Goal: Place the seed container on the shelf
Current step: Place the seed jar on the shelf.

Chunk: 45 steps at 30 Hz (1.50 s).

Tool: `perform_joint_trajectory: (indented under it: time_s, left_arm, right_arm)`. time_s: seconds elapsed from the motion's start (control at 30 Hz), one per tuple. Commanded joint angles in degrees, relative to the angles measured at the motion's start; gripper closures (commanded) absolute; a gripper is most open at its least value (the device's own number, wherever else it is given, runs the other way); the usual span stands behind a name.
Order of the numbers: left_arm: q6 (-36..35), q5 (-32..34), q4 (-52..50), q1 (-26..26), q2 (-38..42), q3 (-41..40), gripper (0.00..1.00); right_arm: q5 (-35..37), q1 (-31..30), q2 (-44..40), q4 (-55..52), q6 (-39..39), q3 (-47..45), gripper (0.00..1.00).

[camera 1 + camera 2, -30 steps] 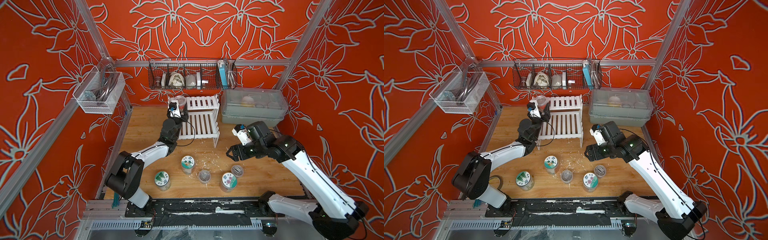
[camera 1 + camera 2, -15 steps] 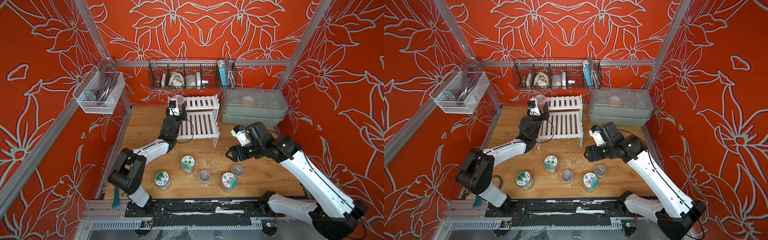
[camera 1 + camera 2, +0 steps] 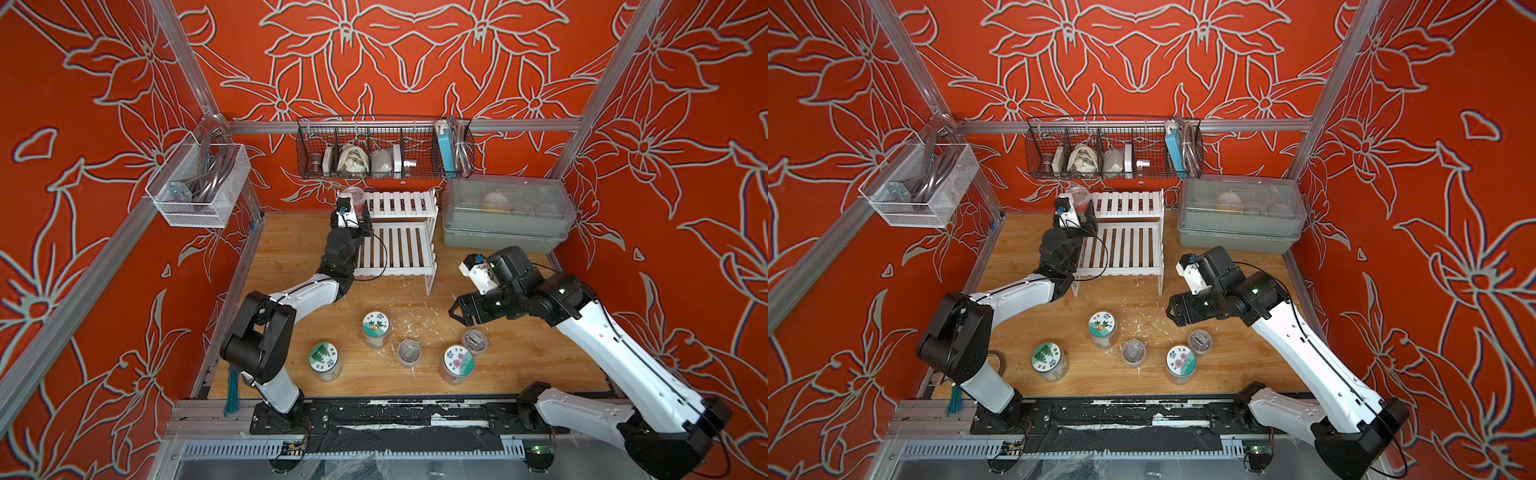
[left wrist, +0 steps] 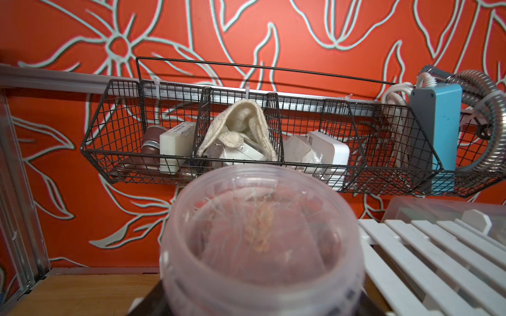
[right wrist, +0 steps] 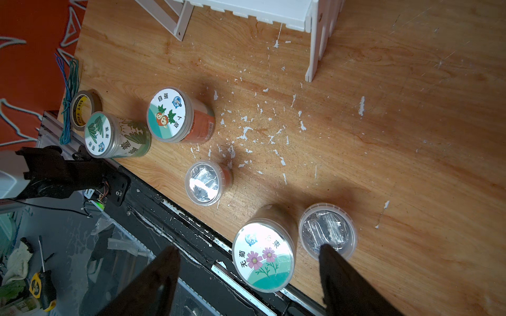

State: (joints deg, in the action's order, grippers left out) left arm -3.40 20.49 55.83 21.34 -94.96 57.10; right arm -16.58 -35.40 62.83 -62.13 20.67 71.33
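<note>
A clear lidless seed container [image 4: 260, 240] with pale seeds inside fills the left wrist view, and my left gripper [image 4: 257, 301] is shut on it. In both top views the seed container [image 3: 352, 193] [image 3: 1077, 193] hangs at the back left corner of the white two-tier shelf [image 3: 401, 203] [image 3: 1129, 203], level with its upper board. It is over the left end of those slats [image 4: 427, 251]. My right gripper [image 3: 455, 309] [image 5: 247, 250] is open and empty, hovering over the jars at the front.
Three labelled jars [image 3: 375, 328] [image 3: 325, 360] [image 3: 458, 363] and two small clear-lidded tubs [image 3: 409, 352] [image 3: 474, 340] stand on the wooden table. A grey lidded box [image 3: 505, 216] sits right of the shelf, under a black wire basket [image 3: 382, 153]. White flakes litter the wood.
My left gripper has carried the seed container slightly farther back toward the shelf's upper corner. The right arm has barely shifted.
</note>
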Motion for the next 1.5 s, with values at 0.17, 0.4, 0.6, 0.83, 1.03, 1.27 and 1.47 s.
perform_joint_trajectory:
  time_s: [0.17, 0.4, 0.6, 0.83, 1.03, 1.27, 1.47]
  left_arm:
    - [-0.12, 0.73, -0.8, -0.36, -1.11, 0.13, 0.28]
    - [1.06, 0.96, -0.64, -0.35, -0.76, -1.4, 0.28]
    - [2.08, 0.87, -2.38, -0.38, -0.1, -1.13, 0.23]
    - [2.76, 0.65, -5.26, -0.34, 2.5, -1.29, 0.19]
    - [3.57, 0.28, -8.67, -0.35, 4.85, -1.43, 0.19]
    - [4.37, -0.46, -9.22, -0.4, 7.13, -3.36, 0.19]
    - [3.85, -3.98, -10.94, -0.34, 9.95, -4.89, 0.21]
  right_arm:
    - [-0.02, 0.15, 0.37, 0.25, -0.63, 0.39, 0.17]
    - [-0.21, 0.14, 0.62, 0.15, -0.63, 0.39, 0.17]
    - [0.07, 0.1, 0.32, 0.04, -0.65, 0.31, 0.17]
    - [-0.03, 0.15, 0.34, 0.2, -0.52, -0.05, 0.17]
    - [-0.23, 0.15, 0.12, 0.34, -0.36, -0.23, 0.17]
    - [-0.27, 0.15, -0.16, 0.34, -0.28, -0.49, 0.17]
    - [-0.35, 0.14, -0.32, 0.37, -0.14, -0.83, 0.17]
